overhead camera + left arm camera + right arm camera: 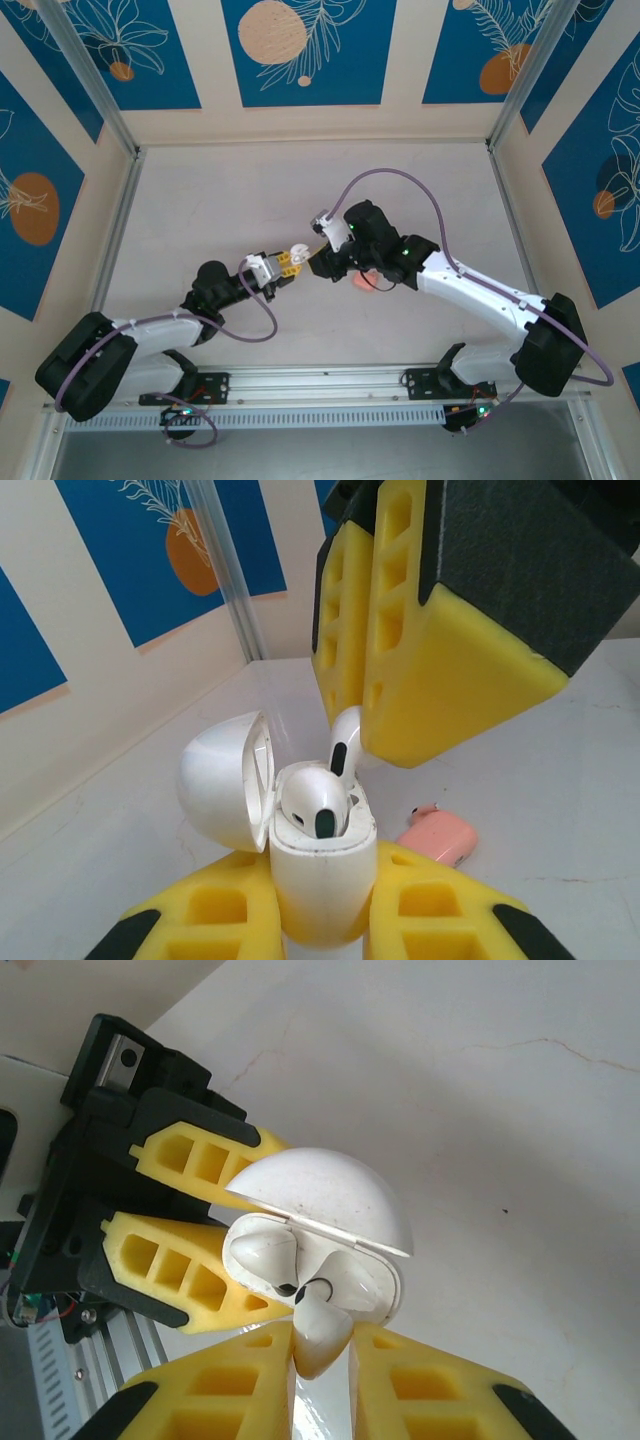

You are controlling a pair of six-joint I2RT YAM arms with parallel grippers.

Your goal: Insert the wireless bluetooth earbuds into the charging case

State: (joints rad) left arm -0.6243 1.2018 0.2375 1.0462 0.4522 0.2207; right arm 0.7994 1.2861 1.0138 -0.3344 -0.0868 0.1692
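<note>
Seating the second earbud (318,1332), pinched by the right gripper (320,1360), into the open charging case (322,870) clamped by the left gripper (322,925), lower centre. Needs next a straight push, then release.

White charging case (322,875), white earbuds (318,802), yellow-black left claw (325,920), pink box (440,837), blue leaf-print walls (300,50)
</note>
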